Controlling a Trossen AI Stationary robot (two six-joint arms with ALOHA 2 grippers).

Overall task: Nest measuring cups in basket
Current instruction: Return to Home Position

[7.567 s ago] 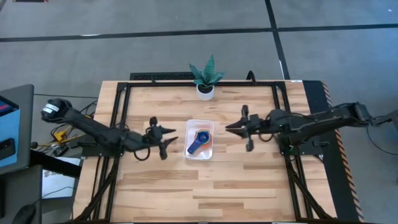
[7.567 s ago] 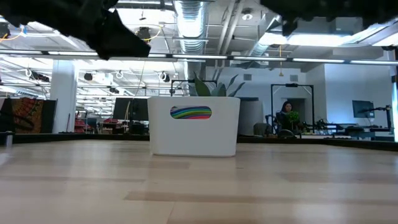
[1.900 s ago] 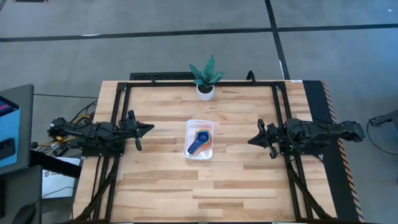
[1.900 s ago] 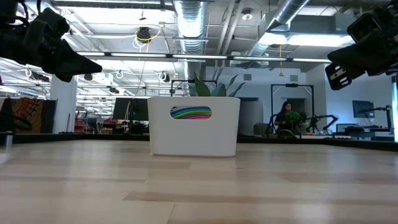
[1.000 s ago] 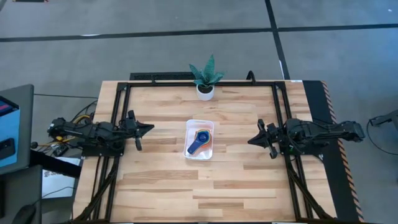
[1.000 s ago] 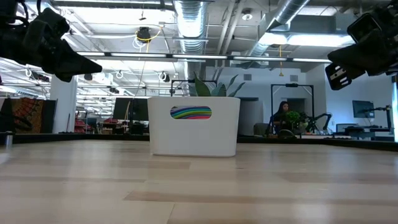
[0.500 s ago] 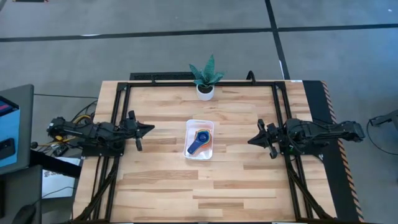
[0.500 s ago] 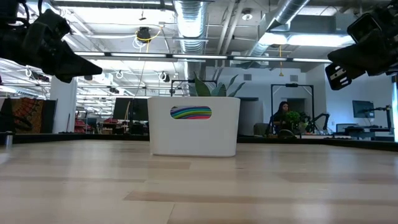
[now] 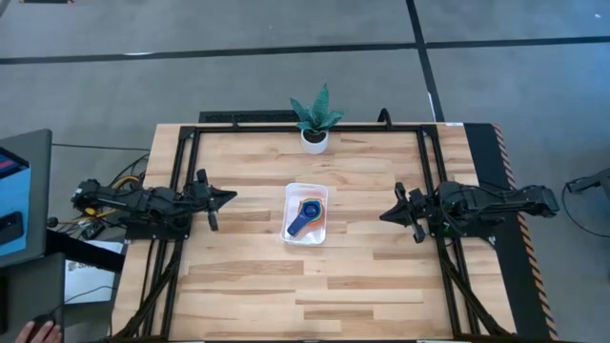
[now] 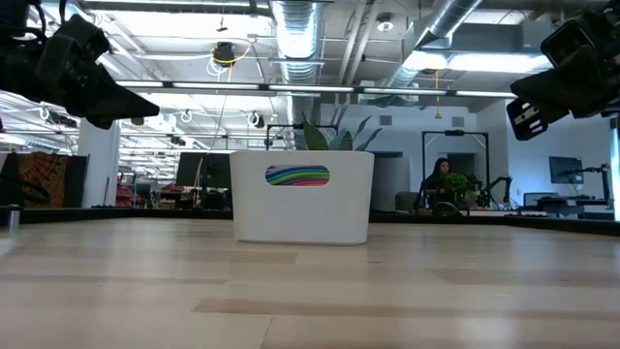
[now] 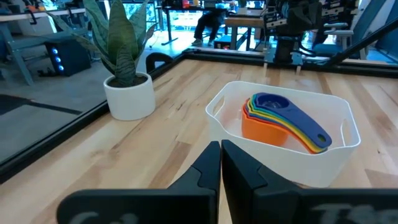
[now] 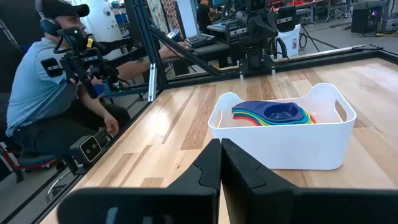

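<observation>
the measuring cups (image 11: 280,119) sit nested in one rainbow stack, orange outermost, dark blue on top, handles fanned together, inside the white basket (image 9: 307,191) on the table (image 9: 286,286). the basket lies between the left hand (image 9: 224,197) and right hand (image 9: 386,213), well apart from each. both hands are pressed closed, holding nothing.

Glossy coloured plastic measuring cups (image 11: 281,122); smooth white plastic basket (image 11: 292,165); matt, pale planked wood table (image 11: 158,146).
</observation>
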